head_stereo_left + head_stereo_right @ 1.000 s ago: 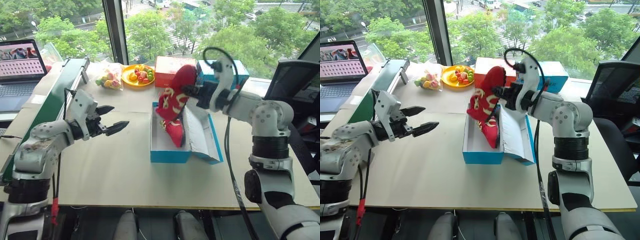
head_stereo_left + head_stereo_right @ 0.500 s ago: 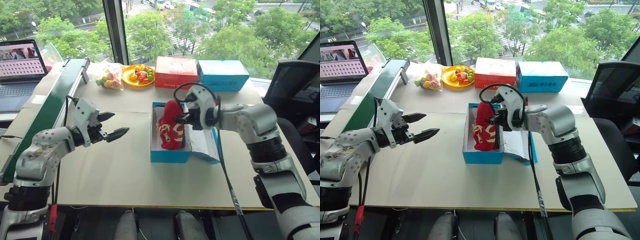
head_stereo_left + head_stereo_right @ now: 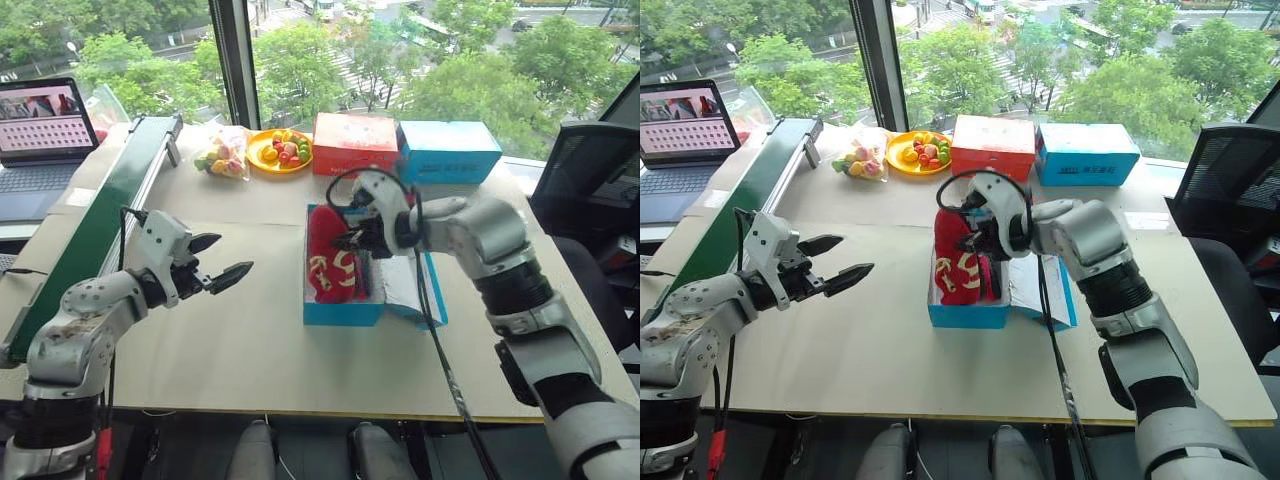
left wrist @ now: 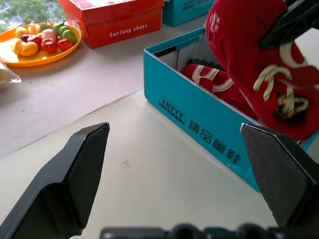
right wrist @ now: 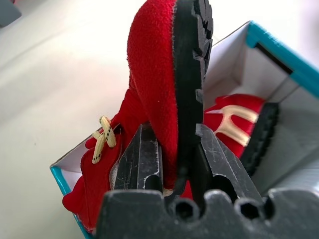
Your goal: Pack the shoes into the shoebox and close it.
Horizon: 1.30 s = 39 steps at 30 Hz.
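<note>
Now right gripper [image 5: 174, 164] pinches a red shoe [image 3: 335, 262] by its sole edge, shoe held over the open shoebox [image 3: 342, 310], second shoe [image 5: 234, 117] lying just beyond the fingertips. Left gripper [image 3: 222, 262] hangs wide open, empty, well apart from the box.

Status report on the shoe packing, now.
Right tool shut on red shoe, lowering it into the blue shoebox beside the other shoe. Left tool open, off the box. Lid open, nothing blocking.

Right gripper [image 5: 172, 149] clamps red shoe [image 5: 159, 74] edge; second shoe [image 5: 234, 119] lies inside shoebox [image 5: 279, 55].
</note>
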Motion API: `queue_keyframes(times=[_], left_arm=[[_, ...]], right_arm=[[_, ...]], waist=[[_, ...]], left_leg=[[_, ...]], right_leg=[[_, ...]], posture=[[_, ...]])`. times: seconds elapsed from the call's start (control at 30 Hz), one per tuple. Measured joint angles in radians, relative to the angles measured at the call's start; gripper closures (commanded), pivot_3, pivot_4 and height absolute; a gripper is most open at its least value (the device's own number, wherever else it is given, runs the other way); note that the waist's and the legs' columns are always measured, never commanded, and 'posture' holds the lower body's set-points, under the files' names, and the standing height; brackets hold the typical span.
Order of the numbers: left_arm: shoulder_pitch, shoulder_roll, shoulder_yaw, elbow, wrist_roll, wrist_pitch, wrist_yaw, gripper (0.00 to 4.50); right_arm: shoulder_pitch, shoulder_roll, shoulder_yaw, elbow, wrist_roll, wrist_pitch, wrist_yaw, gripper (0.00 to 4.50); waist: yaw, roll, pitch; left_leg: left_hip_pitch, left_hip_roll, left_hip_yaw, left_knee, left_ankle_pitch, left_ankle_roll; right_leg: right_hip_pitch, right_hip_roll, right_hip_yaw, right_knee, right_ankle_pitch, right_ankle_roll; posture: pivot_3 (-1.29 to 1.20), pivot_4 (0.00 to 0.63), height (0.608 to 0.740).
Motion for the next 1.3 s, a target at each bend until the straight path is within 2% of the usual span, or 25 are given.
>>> queue_keyframes(times=[0.07, 0.1, 0.13, 0.4, 0.43, 0.63, 0.73, 0.87, 0.97, 1.03, 1.1, 1.3], left_arm=[[0.012, 0.000, 0.008, -0.001, 0.000, 0.002, 0.000, 0.00], [0.015, 0.001, 0.012, -0.002, -0.001, 0.003, 0.000, 0.00], [0.015, 0.001, 0.013, -0.006, -0.001, 0.003, 0.001, 0.00], [0.022, 0.002, 0.017, -0.027, -0.001, 0.009, 0.002, 0.00], [0.022, 0.002, 0.017, -0.028, -0.001, 0.010, 0.001, 0.00], [-0.004, 0.007, 0.009, -0.021, -0.001, 0.012, -0.017, 0.00], [-0.022, 0.021, 0.005, -0.008, 0.000, 0.012, -0.040, 0.00], [-0.037, 0.050, -0.002, -0.008, -0.008, 0.023, -0.088, 0.00], [-0.041, 0.057, -0.008, -0.008, -0.027, 0.026, -0.115, 0.00], [-0.076, 0.078, -0.024, -0.005, -0.038, 0.032, -0.155, 0.00], [-0.098, 0.087, -0.026, -0.004, -0.040, 0.039, -0.177, 0.00], [-0.111, 0.098, -0.034, -0.001, -0.044, 0.045, -0.207, 0.00]], right_arm=[[0.019, 0.013, 0.021, 0.056, -0.024, -0.030, 0.017, 4.16], [0.021, 0.022, 0.023, 0.081, -0.038, -0.048, 0.024, 3.16], [0.017, 0.030, 0.025, 0.105, -0.052, -0.073, 0.031, 2.96], [-0.020, 0.077, 0.017, 0.180, -0.152, -0.159, 0.024, 0.15], [-0.030, 0.081, 0.009, 0.180, -0.160, -0.165, 0.012, 0.02], [-0.137, 0.061, -0.134, 0.094, -0.126, -0.122, 0.009, 0.02], [-0.155, 0.007, -0.209, -0.006, -0.044, -0.071, 0.081, 0.02], [-0.121, -0.094, -0.221, -0.118, -0.011, -0.098, 0.176, 0.02], [-0.067, -0.127, -0.209, -0.149, -0.008, -0.120, 0.225, 0.54], [0.012, -0.155, -0.176, -0.177, -0.015, -0.163, 0.262, 1.16], [0.057, -0.133, -0.136, -0.171, -0.024, -0.190, 0.275, 1.85], [0.073, -0.048, -0.090, -0.077, -0.085, -0.310, 0.275, 3.91]], waist=[[-0.001, 0.000, 0.000], [-0.001, 0.000, 0.000], [-0.001, 0.000, 0.000], [-0.002, 0.000, 0.000], [-0.002, 0.000, 0.000], [0.000, 0.000, 0.000], [0.007, 0.000, 0.000], [0.015, 0.000, 0.000], [0.016, 0.000, 0.000], [0.017, 0.000, 0.000], [0.013, 0.000, 0.000], [0.006, 0.000, 0.000]], left_leg=[[0.000, 0.000, 0.000, 0.000, 0.000, 0.000], [0.000, 0.000, 0.000, 0.000, 0.000, 0.000], [0.000, 0.000, 0.000, 0.000, 0.000, 0.000], [0.001, 0.000, 0.000, 0.001, 0.000, 0.000], [0.001, 0.000, 0.000, 0.000, 0.000, 0.000], [0.000, 0.000, 0.000, -0.001, 0.000, 0.000], [0.000, 0.000, 0.000, 0.000, 0.000, 0.000], [0.001, 0.000, 0.000, 0.000, 0.000, 0.000], [0.001, 0.000, 0.001, 0.000, 0.000, 0.000], [0.001, 0.001, 0.001, 0.000, 0.000, 0.000], [0.001, 0.000, 0.002, 0.000, 0.000, 0.000], [0.001, 0.001, 0.001, 0.001, 0.000, 0.000]], right_leg=[[0.000, 0.000, 0.000, 0.001, 0.000, 0.000], [0.000, 0.000, 0.000, 0.001, 0.000, 0.000], [0.000, 0.000, 0.000, 0.001, 0.000, 0.000], [0.000, 0.000, 0.000, 0.001, 0.000, 0.000], [0.000, 0.000, 0.000, 0.001, 0.000, 0.000], [0.000, 0.000, 0.000, 0.001, 0.000, 0.000], [0.000, 0.000, 0.000, 0.000, 0.000, 0.000], [0.000, 0.000, 0.000, 0.000, 0.000, 0.000], [0.000, 0.000, 0.000, 0.001, 0.000, 0.000], [0.000, 0.000, 0.000, 0.000, 0.000, -0.001], [0.000, 0.000, 0.001, 0.001, 0.000, -0.001], [0.000, 0.001, 0.001, 0.001, 0.000, -0.001]], posture=[[0.00, 0.150, 0.740], [0.00, 0.150, 0.740], [0.00, 0.150, 0.740], [0.00, 0.150, 0.740], [0.00, 0.150, 0.740], [0.00, 0.150, 0.740], [0.00, 0.150, 0.740], [0.00, 0.150, 0.740], [0.00, 0.150, 0.740], [0.00, 0.150, 0.740], [0.00, 0.150, 0.740], [0.00, 0.150, 0.740]])
